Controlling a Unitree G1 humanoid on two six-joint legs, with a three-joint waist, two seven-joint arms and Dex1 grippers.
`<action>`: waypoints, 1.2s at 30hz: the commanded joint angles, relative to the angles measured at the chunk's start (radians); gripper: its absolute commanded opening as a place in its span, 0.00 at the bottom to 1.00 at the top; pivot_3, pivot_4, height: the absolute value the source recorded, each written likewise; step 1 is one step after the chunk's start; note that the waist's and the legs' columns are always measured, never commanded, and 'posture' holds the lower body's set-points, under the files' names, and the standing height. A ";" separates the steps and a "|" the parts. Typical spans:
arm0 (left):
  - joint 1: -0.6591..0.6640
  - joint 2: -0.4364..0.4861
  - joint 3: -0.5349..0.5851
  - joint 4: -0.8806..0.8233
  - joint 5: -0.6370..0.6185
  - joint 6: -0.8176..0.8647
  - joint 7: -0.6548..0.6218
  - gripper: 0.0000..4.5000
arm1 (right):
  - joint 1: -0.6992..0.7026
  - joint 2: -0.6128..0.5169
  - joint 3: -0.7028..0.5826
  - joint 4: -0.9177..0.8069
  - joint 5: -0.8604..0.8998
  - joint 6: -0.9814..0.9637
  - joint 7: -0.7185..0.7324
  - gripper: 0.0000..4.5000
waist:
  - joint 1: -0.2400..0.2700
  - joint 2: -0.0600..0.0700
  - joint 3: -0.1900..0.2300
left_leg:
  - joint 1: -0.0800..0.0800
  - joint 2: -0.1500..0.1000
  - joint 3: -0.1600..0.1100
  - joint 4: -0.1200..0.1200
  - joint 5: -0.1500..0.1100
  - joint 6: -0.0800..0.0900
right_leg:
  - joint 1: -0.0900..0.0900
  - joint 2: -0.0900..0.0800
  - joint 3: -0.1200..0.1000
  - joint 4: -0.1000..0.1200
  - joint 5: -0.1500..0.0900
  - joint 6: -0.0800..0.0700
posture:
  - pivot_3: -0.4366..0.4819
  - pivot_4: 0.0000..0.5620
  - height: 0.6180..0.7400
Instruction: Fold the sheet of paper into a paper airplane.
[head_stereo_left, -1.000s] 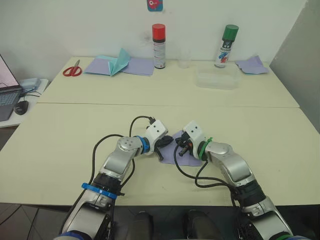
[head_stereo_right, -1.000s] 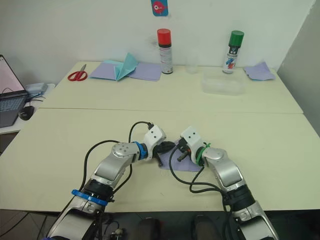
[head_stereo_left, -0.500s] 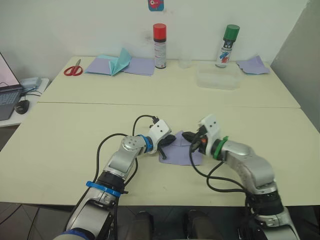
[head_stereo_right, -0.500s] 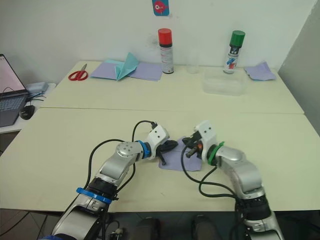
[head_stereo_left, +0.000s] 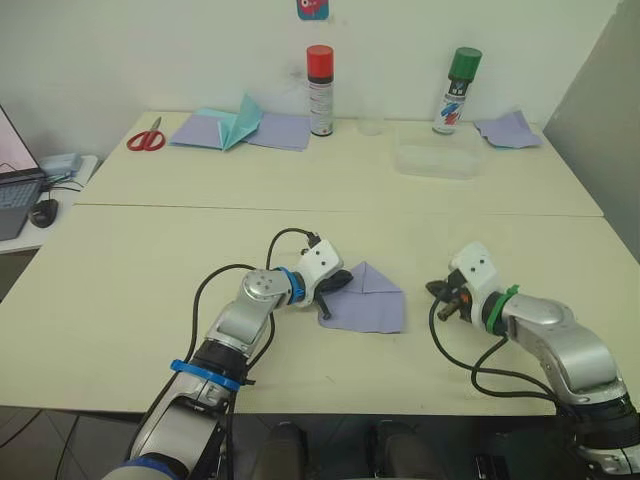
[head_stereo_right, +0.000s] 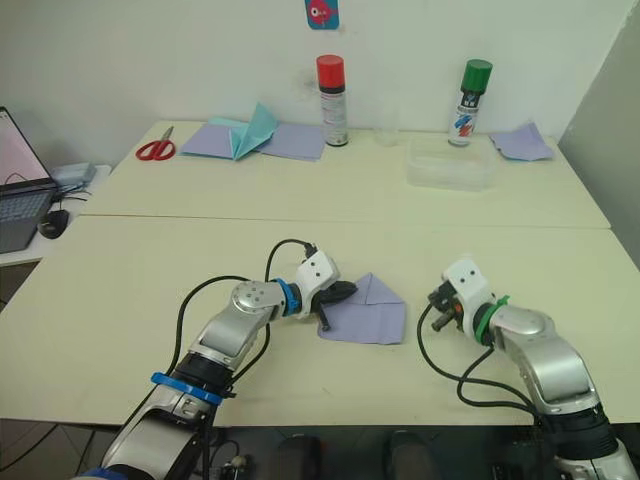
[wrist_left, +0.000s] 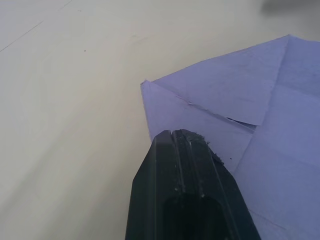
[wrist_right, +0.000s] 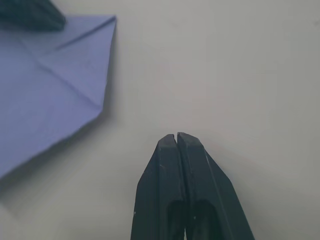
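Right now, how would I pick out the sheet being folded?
On the near cream table, between the two arms, lies the sheet of paper. It is pale lavender with one corner folded to a point, apart from the purple and teal paper stack by the far wall.

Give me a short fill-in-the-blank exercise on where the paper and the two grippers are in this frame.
1. The left gripper presses on the lavender sheet of paper with its jaws ____.
2. The right gripper hangs over bare ____, apart from the paper.
3. The sheet's far end is folded into a ____.
4. The spray can with the ____ cap stands nearest the teal paper.

Missing words: shut; table; point; red
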 joint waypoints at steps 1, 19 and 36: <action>0.050 0.008 -0.066 0.059 0.049 0.032 -0.023 0.01 | -0.001 0.007 0.021 -0.003 -0.005 -0.044 0.012 0.00 | -0.001 0.000 0.000 | 0.000 0.000 0.000 0.000 0.000 0.000 | 0.000 0.000 0.000 0.000 0.000 0.001 | 0.48 0.27 1.00; 0.068 0.001 -0.094 0.004 0.042 0.078 -0.064 0.01 | -0.027 0.154 -0.035 -0.031 0.169 0.094 -0.006 0.00 | -0.001 0.000 0.000 | -0.001 0.000 0.002 0.000 0.000 0.000 | 0.000 -0.001 0.001 -0.002 0.002 0.003 | 0.48 0.27 1.00; 0.067 0.049 -0.048 -0.021 0.029 0.161 -0.068 0.01 | -0.160 0.289 0.018 0.026 0.172 0.101 -0.054 0.00 | -0.006 0.000 0.000 | 0.000 0.001 0.002 0.000 0.000 0.000 | 0.000 0.001 0.000 -0.001 0.002 0.003 | 0.48 0.27 1.00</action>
